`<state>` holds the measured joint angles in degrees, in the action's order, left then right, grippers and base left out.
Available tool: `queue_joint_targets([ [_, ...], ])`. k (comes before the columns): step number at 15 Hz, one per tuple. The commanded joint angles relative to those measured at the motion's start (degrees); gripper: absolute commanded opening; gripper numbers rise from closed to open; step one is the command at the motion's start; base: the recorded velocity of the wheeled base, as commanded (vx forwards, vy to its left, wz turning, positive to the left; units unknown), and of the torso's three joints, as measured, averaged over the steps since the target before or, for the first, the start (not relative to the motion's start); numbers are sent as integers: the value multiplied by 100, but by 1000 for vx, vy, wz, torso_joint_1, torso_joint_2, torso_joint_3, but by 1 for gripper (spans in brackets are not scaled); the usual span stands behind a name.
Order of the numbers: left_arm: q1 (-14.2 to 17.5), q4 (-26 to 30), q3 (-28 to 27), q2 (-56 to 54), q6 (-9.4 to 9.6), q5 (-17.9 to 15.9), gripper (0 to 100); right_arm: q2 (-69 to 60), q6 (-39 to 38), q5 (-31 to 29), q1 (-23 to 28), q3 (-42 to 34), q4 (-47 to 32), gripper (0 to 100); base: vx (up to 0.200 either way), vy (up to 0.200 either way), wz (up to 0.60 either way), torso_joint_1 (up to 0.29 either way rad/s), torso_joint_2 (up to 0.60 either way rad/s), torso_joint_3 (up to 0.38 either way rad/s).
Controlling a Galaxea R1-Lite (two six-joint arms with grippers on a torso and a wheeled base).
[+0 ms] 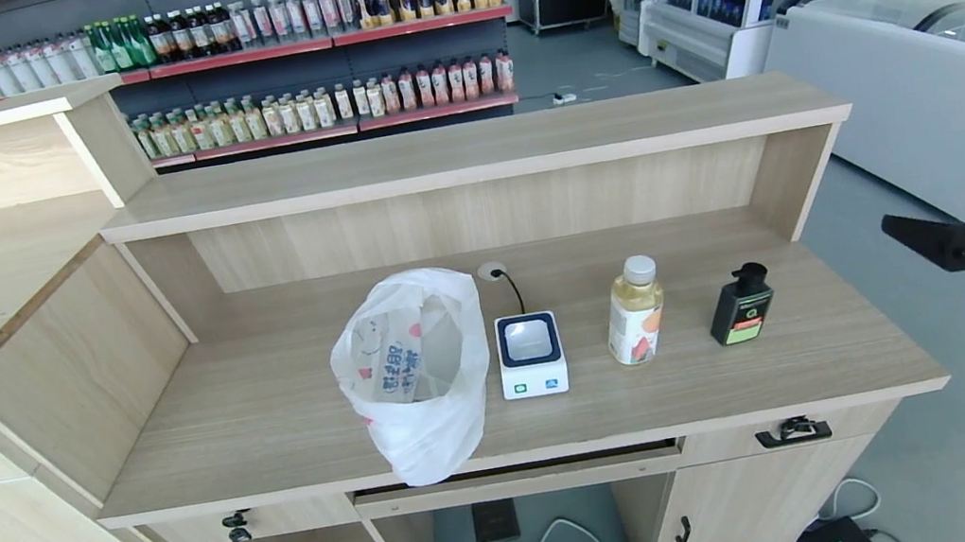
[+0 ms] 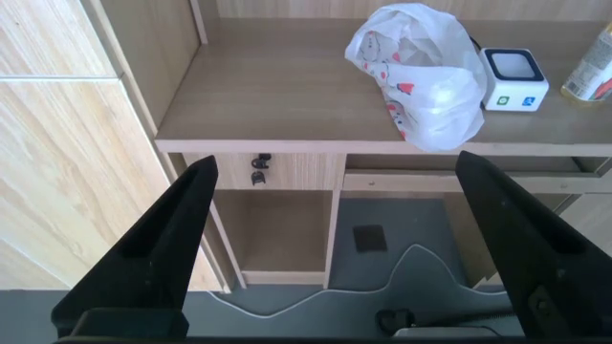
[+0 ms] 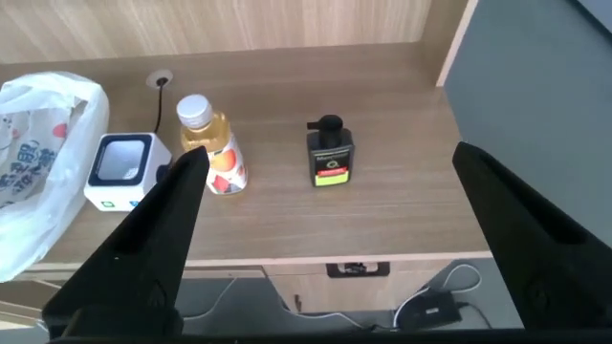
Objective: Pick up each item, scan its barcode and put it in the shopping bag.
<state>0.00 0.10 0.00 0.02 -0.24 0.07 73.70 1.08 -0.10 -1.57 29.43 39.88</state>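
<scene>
right gripper [image 3: 330, 153] spread; scanner [image 1: 531, 354] between shopping bag [image 1: 414, 372] and bottle [image 1: 635, 313]

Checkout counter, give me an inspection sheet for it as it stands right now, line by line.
Surface: wooden counter, level, with a raised back shelf.
Job's things: white shopping bag standing open; white barcode scanner beside it; drink bottle and dark pump bottle upright, apart, farther right.
Clutter: nothing seen.
Grippers: left gripper open, off the counter's front; right gripper open, off its right end; both hold nothing.
Cables: scanner cable runs to a hole at the back; floor cable below right.
Surroundings: drink shelves, chest freezer.
</scene>
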Motion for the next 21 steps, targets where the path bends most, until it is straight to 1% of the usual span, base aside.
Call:
queue_joint_targets([
  [1,0,-1,0,-2,-2,1,100,2280,41,1,-344,-104,1637,100,0,0,0,0,0,0],
  [2,0,-1,0,-2,-2,1,100,2579,102,-8,-440,-113,1752,100,0,0,0,0,0,0],
  [4,0,-1,0,-2,-2,1,100,3159,305,1,-440,-104,1901,100,0,0,0,0,0,0],
  [7,0,-1,0,-2,-2,1,100,3932,340,1,-467,-60,2780,100,0,0,0,0,0,0],
  [12,0,-1,0,-2,-2,-7,100,4715,322,10,-660,239,3756,100,0,0,0,0,0,0],
  [15,0,-1,0,-2,-2,-7,100,5013,322,1,-722,485,3791,100,0,0,0,0,0,0],
  [18,0,-1,0,-2,-2,1,100,5312,296,-8,-933,951,3782,100,0,0,0,0,0,0],
  [19,0,-1,0,-2,-2,-7,100,5321,296,-8,-941,960,3782,100,0,0,0,0,0,0],
  [21,0,-1,0,-2,-2,1,100,5567,155,-25,-1091,1346,3782,100,0,0,0,0,0,0],
])
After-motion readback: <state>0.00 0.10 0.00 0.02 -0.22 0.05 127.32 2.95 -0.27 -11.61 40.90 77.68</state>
